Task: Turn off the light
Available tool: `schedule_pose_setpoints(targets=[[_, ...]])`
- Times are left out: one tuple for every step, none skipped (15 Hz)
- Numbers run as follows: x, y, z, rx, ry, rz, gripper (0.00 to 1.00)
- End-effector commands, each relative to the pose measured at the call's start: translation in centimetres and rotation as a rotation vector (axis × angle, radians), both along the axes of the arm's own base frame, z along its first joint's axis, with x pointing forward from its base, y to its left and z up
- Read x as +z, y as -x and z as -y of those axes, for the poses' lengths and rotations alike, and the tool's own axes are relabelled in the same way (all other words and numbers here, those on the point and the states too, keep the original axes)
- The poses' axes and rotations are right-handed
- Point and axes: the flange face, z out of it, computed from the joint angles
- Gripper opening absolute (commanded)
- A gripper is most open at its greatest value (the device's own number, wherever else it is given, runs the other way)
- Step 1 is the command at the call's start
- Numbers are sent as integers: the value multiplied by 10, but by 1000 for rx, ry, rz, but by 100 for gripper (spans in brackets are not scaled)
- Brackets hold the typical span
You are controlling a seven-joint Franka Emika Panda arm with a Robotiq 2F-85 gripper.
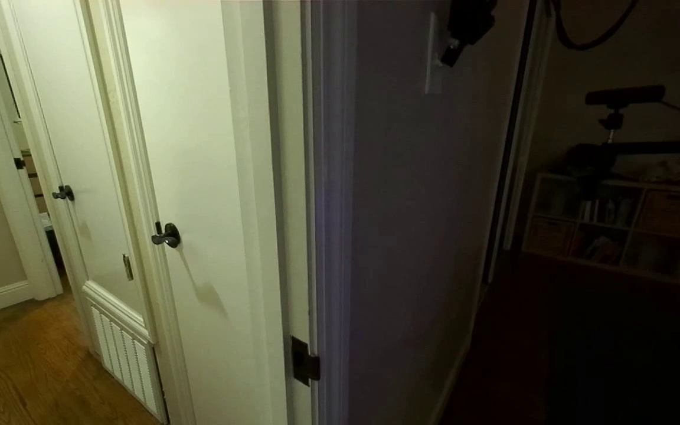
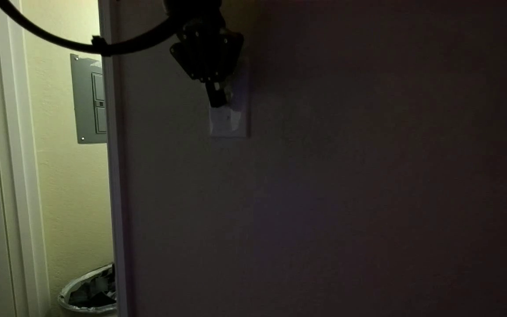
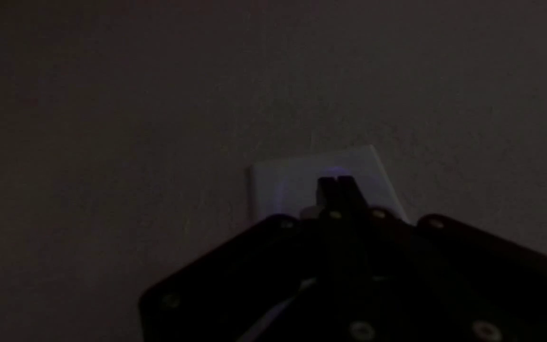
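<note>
The light switch plate is a small white upright rectangle on the dark wall. It shows in both exterior views (image 1: 431,81) (image 2: 228,126) and in the wrist view (image 3: 290,183). No lamp is in view. My black gripper points down over the plate in both exterior views (image 1: 448,58) (image 2: 217,97). In the wrist view its fingertips (image 3: 336,180) are together with nothing seen between them. They lie in front of the plate and hide its middle. A small pale piece, perhaps the switch lever, shows beside the fingers. Contact cannot be told. The room around the switch is dark.
A white door frame (image 1: 334,236) edges the wall, with lit white doors (image 1: 192,147) beyond. A black cable (image 2: 64,43) hangs from the arm. A grey panel (image 2: 84,101) and a bin (image 2: 66,304) stand past the doorway. A cube shelf (image 1: 629,236) is in the dark room.
</note>
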Motion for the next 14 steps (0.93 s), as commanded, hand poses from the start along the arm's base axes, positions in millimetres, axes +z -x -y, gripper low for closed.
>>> schedule_pose_setpoints(targets=[[-10,12,2,19,-3,-53,5],[-7,16,4,18,7,-63,5],[-5,20,5,19,15,-75,5],[-3,25,5,27,25,-104,5],[-3,30,4,38,31,-130,5],[-6,35,3,50,30,-176,4],[-12,40,1,62,20,-232,5],[-16,44,-1,71,13,-283,5],[-23,50,-4,87,1,-341,5],[-29,55,-7,100,-8,-390,5],[-36,60,-9,113,-19,-437,5],[-41,64,-12,121,-24,-475,6],[-46,68,-13,122,-20,-505,5],[-50,71,-15,125,-19,-525,9]])
